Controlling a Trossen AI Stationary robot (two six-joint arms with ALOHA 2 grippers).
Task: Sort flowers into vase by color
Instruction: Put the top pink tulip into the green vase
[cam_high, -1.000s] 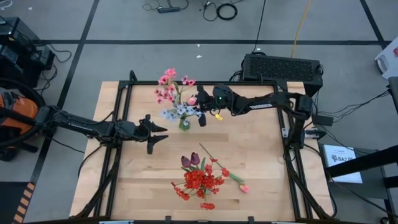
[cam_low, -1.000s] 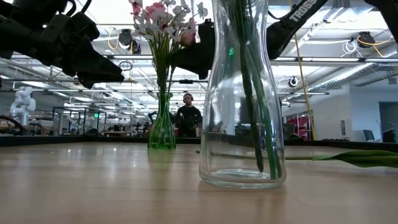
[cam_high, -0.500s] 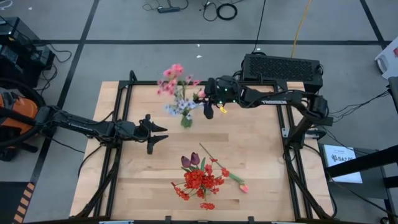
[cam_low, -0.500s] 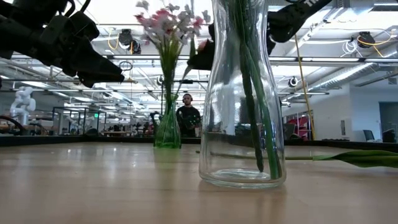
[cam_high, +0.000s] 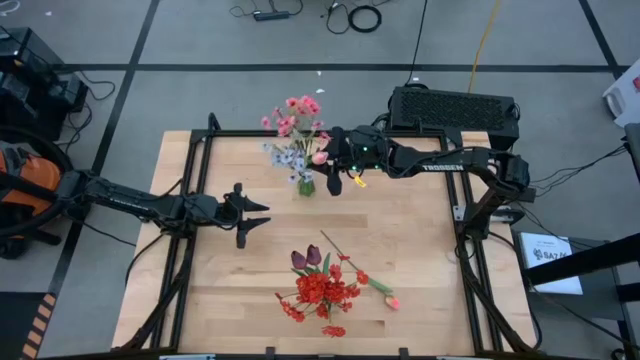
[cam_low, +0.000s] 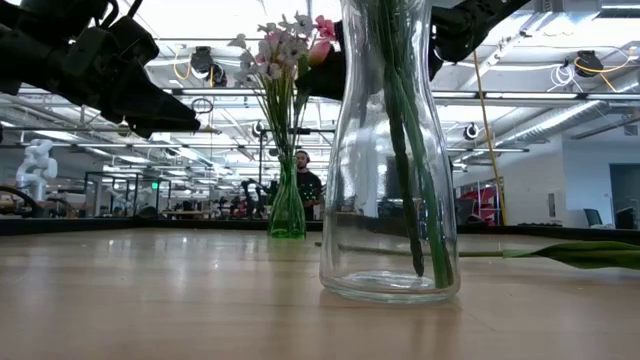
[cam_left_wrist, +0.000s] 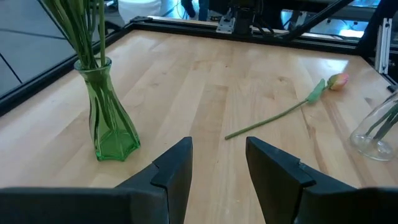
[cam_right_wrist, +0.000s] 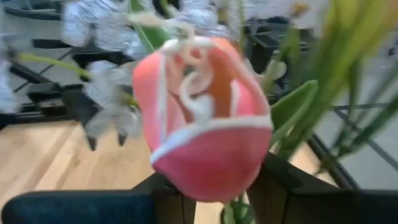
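Note:
A green glass vase (cam_high: 305, 186) stands on its base at the table's far middle, holding pink blossoms (cam_high: 297, 112) and pale blue sprigs (cam_high: 288, 158). My right gripper (cam_high: 328, 166) is beside the bouquet, shut on a pink bud flower (cam_right_wrist: 204, 118). The bud also shows in the low view (cam_low: 322, 27). My left gripper (cam_left_wrist: 217, 163) waits open at the left, level, with nothing between its fingers. A clear vase (cam_low: 390, 200) near the front holds red clusters (cam_high: 318, 290) and maroon tulips (cam_high: 306, 258). A second pink bud flower (cam_left_wrist: 336, 81) lies flat on the table. My right gripper holds the pink bud flower just under its head (cam_right_wrist: 231, 204), between the two fingers (cam_right_wrist: 277, 186). They come nearly level from the table's right. The bud itself hides the place of contact. The bud stands up among the bouquet's stems; its lower stem does not show.
The lying bud's stem (cam_high: 345, 258) runs across the table right of the clear vase. A black box (cam_high: 455, 108) sits behind the far edge. Bare wood (cam_high: 420, 240) lies between the vases and the right edge. A person (cam_low: 303, 185) stands far behind the table.
My right gripper has risen and gone toward the table's far edge, still shut on the pink bud. The green vase has slid along the table toward the far right, staying on its base, and its bouquet has swung from leaning left to more upright.

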